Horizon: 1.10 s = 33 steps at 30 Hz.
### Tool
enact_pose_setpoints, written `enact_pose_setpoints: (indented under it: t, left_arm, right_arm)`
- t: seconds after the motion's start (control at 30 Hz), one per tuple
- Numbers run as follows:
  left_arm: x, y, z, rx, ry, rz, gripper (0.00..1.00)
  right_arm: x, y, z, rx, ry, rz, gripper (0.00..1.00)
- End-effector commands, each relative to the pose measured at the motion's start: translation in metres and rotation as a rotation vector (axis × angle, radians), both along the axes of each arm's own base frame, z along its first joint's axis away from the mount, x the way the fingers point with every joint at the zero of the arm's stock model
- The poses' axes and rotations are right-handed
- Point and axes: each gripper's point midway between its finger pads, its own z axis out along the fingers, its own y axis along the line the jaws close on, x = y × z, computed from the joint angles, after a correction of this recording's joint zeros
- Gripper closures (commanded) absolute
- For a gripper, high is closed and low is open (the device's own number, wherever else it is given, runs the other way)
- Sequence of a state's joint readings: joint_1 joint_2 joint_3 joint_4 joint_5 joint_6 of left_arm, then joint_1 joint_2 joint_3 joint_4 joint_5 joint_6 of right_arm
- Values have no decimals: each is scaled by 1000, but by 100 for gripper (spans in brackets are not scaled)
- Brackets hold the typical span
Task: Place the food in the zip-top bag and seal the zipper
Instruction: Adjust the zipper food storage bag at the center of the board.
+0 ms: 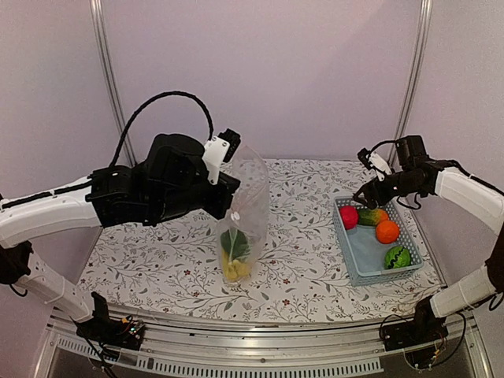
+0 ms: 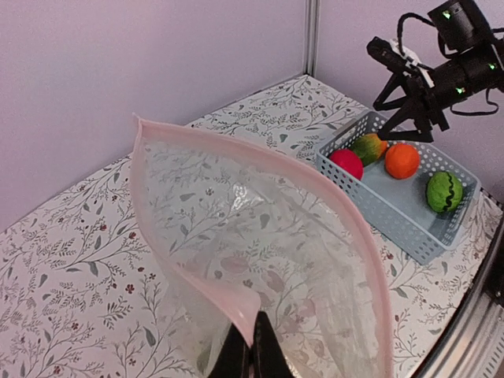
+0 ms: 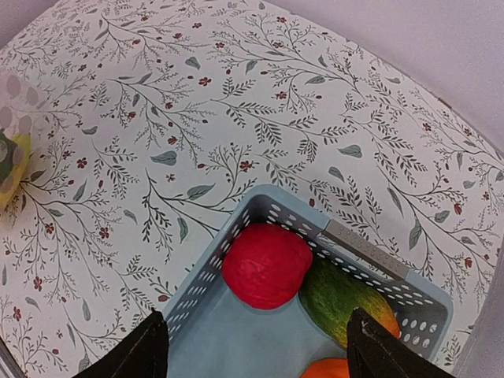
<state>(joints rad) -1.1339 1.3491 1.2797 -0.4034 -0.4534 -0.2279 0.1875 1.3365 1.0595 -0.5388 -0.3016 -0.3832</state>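
My left gripper [image 2: 252, 350] is shut on the pink zipper strip [image 2: 205, 287] of the clear zip-top bag [image 1: 244, 213] and holds it upright, mouth open. Yellow bananas [image 1: 235, 270] and a dark green piece [image 1: 235, 244] lie in the bag's bottom. My right gripper [image 3: 253, 346] is open and empty, above the light blue basket [image 3: 228, 244]. In the basket lie the red apple [image 3: 266, 264], the green-orange mango [image 3: 342, 298], the orange [image 1: 387, 231] and the striped green ball [image 1: 398, 257].
The basket [image 1: 358, 260] stands at the table's right side. The floral tablecloth [image 1: 157, 260] covers the table. Pale lavender walls with metal posts [image 1: 110, 87] close the back.
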Motion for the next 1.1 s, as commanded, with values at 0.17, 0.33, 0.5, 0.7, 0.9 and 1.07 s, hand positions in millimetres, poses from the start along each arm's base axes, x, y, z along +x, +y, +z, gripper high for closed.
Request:
enact_pose_setpoints:
  t: [0.17, 0.33, 0.5, 0.7, 0.9, 1.07]
  left_arm:
    - [1, -12, -21, 41, 48, -32, 100]
    - [-2, -15, -23, 30, 65, -40, 100]
    - [-4, -16, -21, 21, 80, -46, 100]
    - [-3, -11, -23, 39, 91, -28, 100]
    - [-1, 6, -23, 124, 131, 47, 100]
    - [0, 52, -31, 370, 185, 147, 100]
  right_arm:
    - [51, 6, -32, 3, 86, -22, 28]
    - [59, 9, -55, 12, 152, -31, 30]
    - [54, 3, -79, -21, 192, -52, 31]
    - [46, 1, -95, -32, 232, -53, 29]
    - [45, -1, -106, -44, 257, -63, 24]
    - [43, -2, -111, -50, 269, -68, 23]
